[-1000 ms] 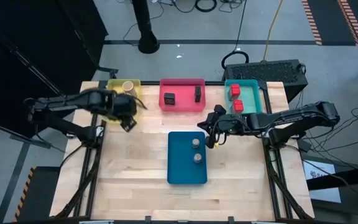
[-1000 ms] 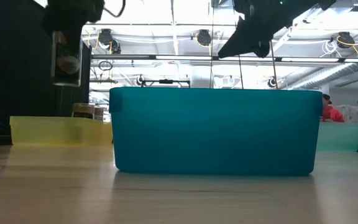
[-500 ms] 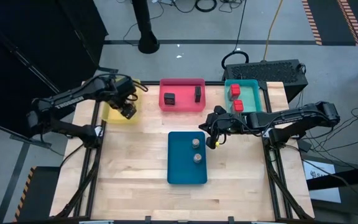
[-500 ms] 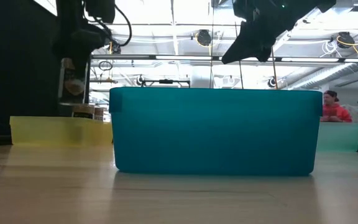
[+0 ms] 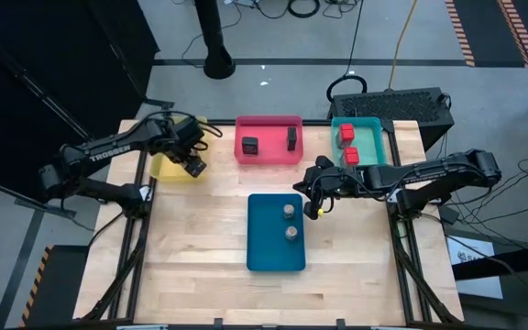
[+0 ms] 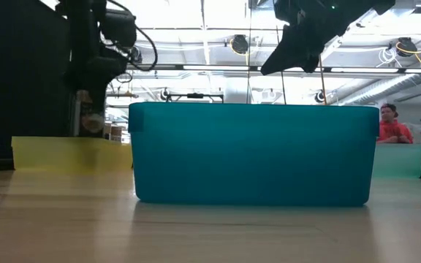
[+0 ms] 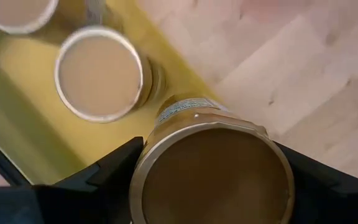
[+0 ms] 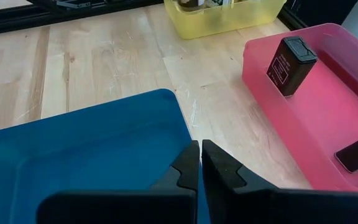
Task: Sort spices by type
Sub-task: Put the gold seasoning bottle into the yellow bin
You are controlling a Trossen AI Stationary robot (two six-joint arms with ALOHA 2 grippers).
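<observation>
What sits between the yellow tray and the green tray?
The pink tray, holding two dark boxes, lies between the yellow tray and green tray, per the high view.

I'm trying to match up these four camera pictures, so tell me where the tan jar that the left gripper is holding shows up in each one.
High view: hidden under the left gripper, at the yellow tray.
Low view: tan jar, far left, above the yellow tray's wall.
Left wrist view: fills the bottom middle, between the fingers.
Right wrist view: not identifiable.
Shared landmark: the yellow tray.
</observation>
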